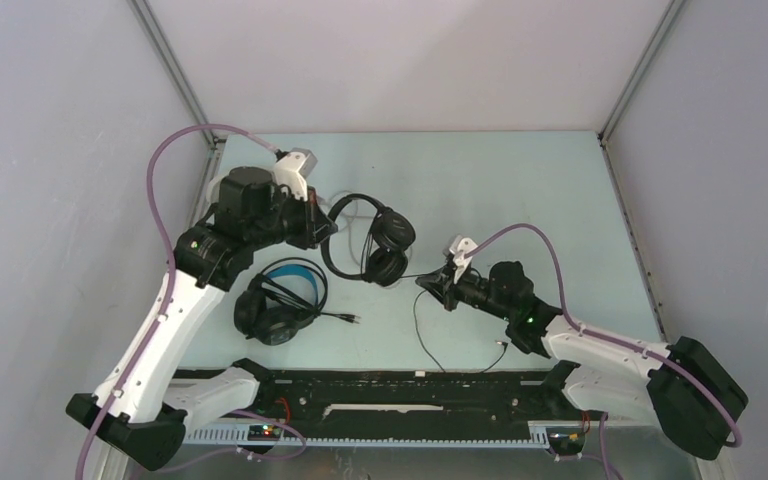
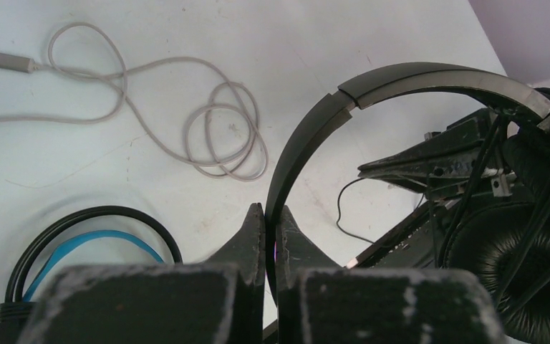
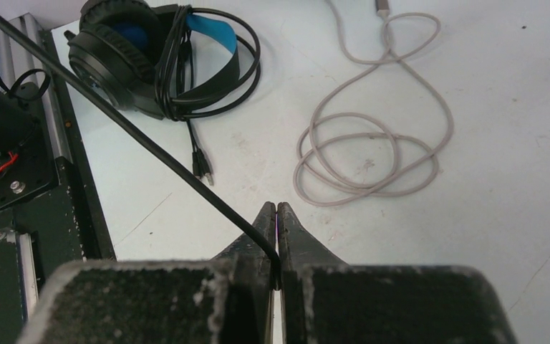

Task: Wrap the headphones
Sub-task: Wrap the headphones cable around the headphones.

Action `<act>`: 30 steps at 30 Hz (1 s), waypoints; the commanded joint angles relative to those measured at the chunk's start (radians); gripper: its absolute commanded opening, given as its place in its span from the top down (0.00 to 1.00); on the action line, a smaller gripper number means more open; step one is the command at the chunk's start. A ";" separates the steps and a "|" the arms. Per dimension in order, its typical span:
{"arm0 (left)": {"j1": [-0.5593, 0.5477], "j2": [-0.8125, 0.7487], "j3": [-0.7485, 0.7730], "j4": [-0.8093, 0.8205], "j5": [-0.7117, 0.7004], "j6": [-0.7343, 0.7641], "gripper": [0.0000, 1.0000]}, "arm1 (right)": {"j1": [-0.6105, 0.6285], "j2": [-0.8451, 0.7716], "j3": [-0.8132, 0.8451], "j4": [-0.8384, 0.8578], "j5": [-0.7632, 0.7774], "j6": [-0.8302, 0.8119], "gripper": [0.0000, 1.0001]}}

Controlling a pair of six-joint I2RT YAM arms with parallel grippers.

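Note:
The thin black on-ear headphones (image 1: 375, 240) are held up by the headband (image 2: 308, 143), with my left gripper (image 2: 272, 208) shut on the middle of the band. Their ear cups (image 2: 530, 265) hang at the right of the left wrist view. My right gripper (image 3: 277, 206) is shut on these headphones' thin black cable (image 3: 150, 147), which runs taut up to the left. In the top view the right gripper (image 1: 430, 283) sits just right of the ear cups. The black over-ear headphones with the blue headband (image 1: 280, 300) lie on the table with their cord wound round them.
A loose grey cable (image 3: 372, 150) lies coiled on the table, its USB plug (image 2: 3, 61) at the far end. Slack black cable (image 1: 430, 350) loops toward the near rail (image 1: 390, 385). The blue pair's plug (image 1: 355, 320) sticks out to the right.

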 commanded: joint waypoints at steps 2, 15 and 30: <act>0.005 -0.027 0.057 0.042 0.108 0.066 1.00 | -0.039 -0.044 0.001 0.027 -0.004 0.008 1.00; -0.082 -0.123 -0.159 0.179 0.060 0.510 1.00 | -0.075 -0.061 0.227 -0.312 -0.281 0.154 0.97; -0.281 -0.144 -0.248 0.221 -0.314 0.813 1.00 | -0.119 -0.016 0.418 -0.473 -0.580 0.508 0.98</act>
